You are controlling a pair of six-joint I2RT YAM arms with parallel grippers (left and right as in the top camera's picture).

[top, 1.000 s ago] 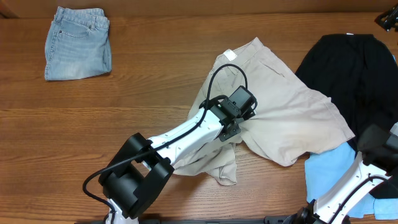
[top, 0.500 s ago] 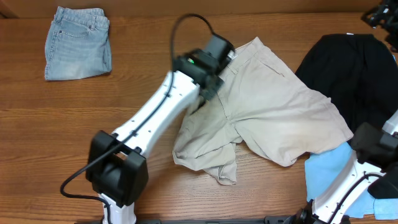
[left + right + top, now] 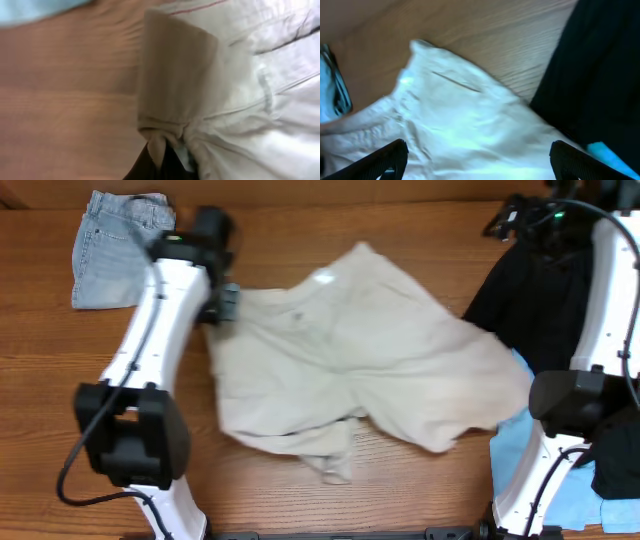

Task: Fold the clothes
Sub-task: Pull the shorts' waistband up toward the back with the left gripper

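The left claw (image 3: 226,302) pinches the edge of the beige shorts (image 3: 370,360), which sprawl across the middle of the counter (image 3: 330,230). The right claw (image 3: 479,150) gapes wide, empty, upper right by the black garment (image 3: 545,300).

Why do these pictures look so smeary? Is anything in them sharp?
Overhead: beige shorts and left gripper are motion-smeared, while the table looks sharp. Left wrist: soft throughout, the cloth's seams fuzzy. Right wrist: streaky blur, the black garment featureless.
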